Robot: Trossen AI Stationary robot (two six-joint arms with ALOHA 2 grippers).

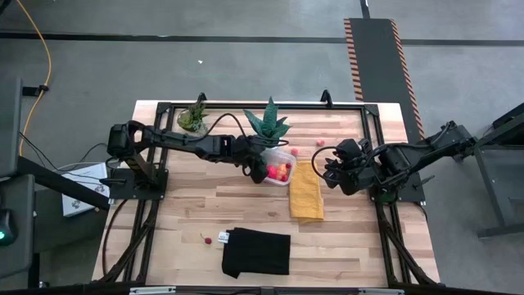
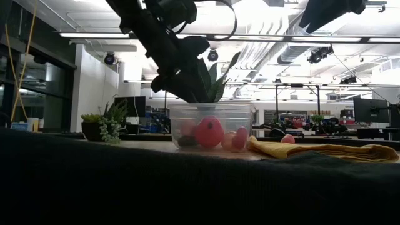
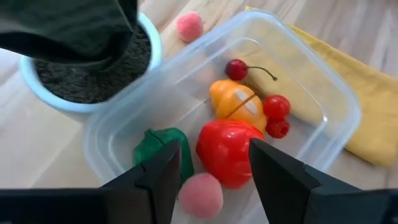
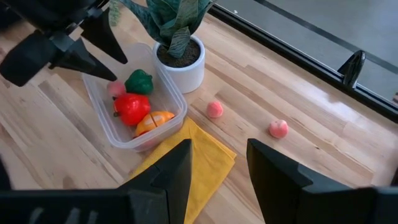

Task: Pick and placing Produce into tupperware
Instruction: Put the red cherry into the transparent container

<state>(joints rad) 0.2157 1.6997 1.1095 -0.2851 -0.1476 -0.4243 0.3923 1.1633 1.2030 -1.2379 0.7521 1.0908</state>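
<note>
The clear tupperware stands on the wooden table beside a white plant pot. It holds red produce, a green piece, a pink one, an orange one and cherries. My left gripper hovers open over the box's left part, its fingers either side of the red and pink pieces. My right gripper is open and waits right of the box, above the table. Two pink pieces lie loose on the table.
A yellow cloth lies against the box's right side. A black cloth lies near the front edge, with a small red piece and a white scrap beside it. A second small plant stands at the far left.
</note>
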